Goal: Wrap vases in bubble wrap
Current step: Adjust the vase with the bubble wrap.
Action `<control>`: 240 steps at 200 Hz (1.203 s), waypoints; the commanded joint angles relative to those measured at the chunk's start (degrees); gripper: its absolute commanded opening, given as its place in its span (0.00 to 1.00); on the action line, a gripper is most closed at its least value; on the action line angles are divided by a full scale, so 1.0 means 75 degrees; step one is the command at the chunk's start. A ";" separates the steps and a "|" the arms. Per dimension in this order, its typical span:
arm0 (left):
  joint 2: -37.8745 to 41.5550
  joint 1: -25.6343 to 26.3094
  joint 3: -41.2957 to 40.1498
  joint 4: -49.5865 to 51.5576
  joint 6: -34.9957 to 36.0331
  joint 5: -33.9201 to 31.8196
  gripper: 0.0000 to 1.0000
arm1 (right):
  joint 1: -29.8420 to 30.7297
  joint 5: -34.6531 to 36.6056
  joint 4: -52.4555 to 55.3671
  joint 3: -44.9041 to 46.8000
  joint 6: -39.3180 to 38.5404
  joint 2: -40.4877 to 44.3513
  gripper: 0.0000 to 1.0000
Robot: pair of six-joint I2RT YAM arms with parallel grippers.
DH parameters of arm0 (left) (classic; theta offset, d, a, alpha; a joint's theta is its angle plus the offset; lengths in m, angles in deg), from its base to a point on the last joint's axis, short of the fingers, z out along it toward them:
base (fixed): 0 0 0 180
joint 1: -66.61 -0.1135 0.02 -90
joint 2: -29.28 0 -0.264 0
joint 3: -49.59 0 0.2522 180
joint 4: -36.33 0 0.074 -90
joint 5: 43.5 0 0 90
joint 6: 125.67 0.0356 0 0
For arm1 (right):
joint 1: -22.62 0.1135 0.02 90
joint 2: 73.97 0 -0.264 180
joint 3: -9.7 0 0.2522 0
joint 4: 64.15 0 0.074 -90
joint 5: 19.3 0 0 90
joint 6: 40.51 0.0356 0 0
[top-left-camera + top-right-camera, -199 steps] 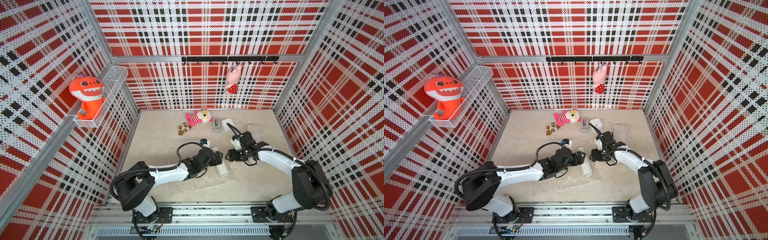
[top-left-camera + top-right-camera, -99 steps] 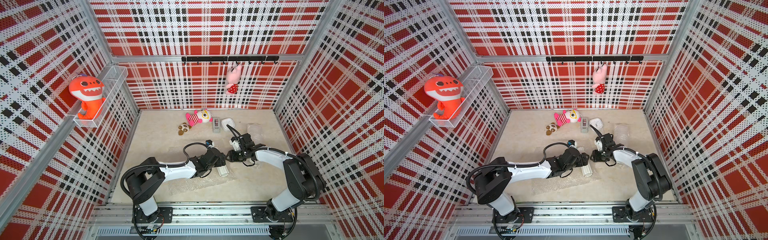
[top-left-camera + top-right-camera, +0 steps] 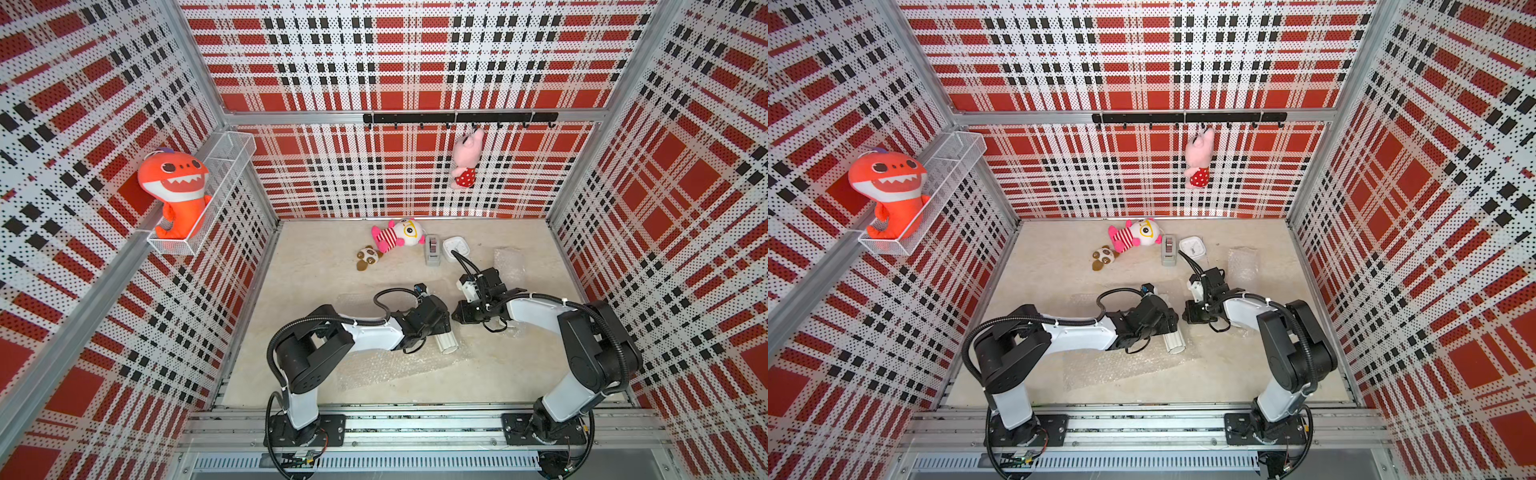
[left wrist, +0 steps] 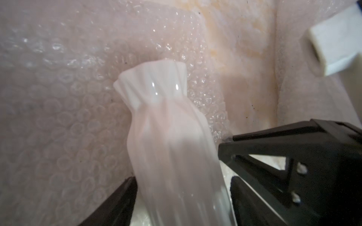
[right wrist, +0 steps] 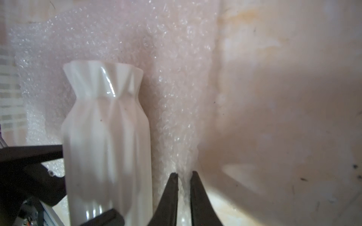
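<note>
The left hand (image 4: 177,163) straddles the body of a white ribbed vase (image 4: 166,117). One black finger (image 4: 117,203) is against the vase's side and the other is just beside it; I cannot tell whether they are clamping it. The vase lies on its side on a sheet of bubble wrap (image 3: 374,368) spread over the bench (image 3: 316,274), with its flared mouth reaching out past the left fingertips. Just beside the vase, the right hand (image 5: 184,175) is nearly shut at the edge of the same bubble wrap, a small gap still between its fingertips (image 5: 170,195). A second crumpled sheet (image 3: 509,264) lies beyond the right hand, apart from it.
</note>
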 commanded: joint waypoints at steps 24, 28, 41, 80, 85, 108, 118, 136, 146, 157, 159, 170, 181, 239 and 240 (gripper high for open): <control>-0.0297 -0.0203 0.0306 0.0229 0.0306 0.0020 0.67 | -0.0055 -0.0243 -0.0187 0.0061 -0.0234 0.0008 0.07; -0.0304 -0.0212 0.0316 0.0251 0.0309 0.0025 0.66 | -0.0056 -0.0256 -0.0196 0.0055 -0.0237 0.0018 0.06; -0.0259 -0.0253 0.0313 0.0257 0.0336 -0.0003 0.63 | -0.0057 -0.0235 -0.0189 0.0061 -0.0249 0.0051 0.06; 0.0101 -0.0262 0.0410 0.0195 0.0624 0.0149 0.59 | -0.0054 -0.0162 -0.0152 0.0020 -0.0331 0.0010 0.05; 0.0147 -0.0262 0.0442 0.0199 0.0681 0.0201 0.59 | -0.0051 -0.0131 -0.0146 0.0026 -0.0342 0.0006 0.05; 0.0280 -0.0278 0.0603 0.0344 0.0897 0.0349 0.59 | -0.0052 -0.0098 -0.0152 0.0021 -0.0354 0.0010 0.04; 0.0354 -0.0288 0.0642 0.0398 0.0934 0.0376 0.59 | -0.0050 -0.0026 -0.0161 0.0035 -0.0363 0.0031 0.04; 0.0569 -0.0349 0.0572 0.0267 0.0887 0.0606 0.58 | -0.0053 0.0020 -0.0176 0.0072 -0.0366 0.0096 0.03; 0.0658 -0.0392 0.0518 0.0235 0.0797 0.0668 0.58 | -0.0051 0.0014 -0.0184 0.0100 -0.0403 0.0162 0.03; 0.0767 -0.0442 0.0468 0.0170 0.0737 0.0791 0.57 | -0.0051 0.0024 -0.0213 0.0153 -0.0423 0.0236 0.03; 0.0785 -0.0451 0.0458 0.0136 0.0725 0.0821 0.57 | -0.0056 0.0023 -0.0220 0.0155 -0.0430 0.0247 0.03; 0.0880 -0.0500 0.0348 -0.0040 0.0589 0.0963 0.57 | -0.0051 0.0012 -0.0214 0.0140 -0.0470 0.0266 0.03; 0.0926 -0.0580 0.0274 -0.0203 0.0477 0.1130 0.57 | -0.0054 -0.0020 -0.0210 0.0120 -0.0489 0.0252 0.02; 0.0381 -0.1020 0.0438 0.0141 0.0793 0.1665 0.54 | -0.0050 -0.0062 -0.0322 0.0117 -0.0530 0.0279 0.01; 0.0363 -0.1026 0.0464 0.0165 0.0808 0.1660 0.54 | -0.0054 -0.0066 -0.0331 0.0119 -0.0524 0.0282 0.01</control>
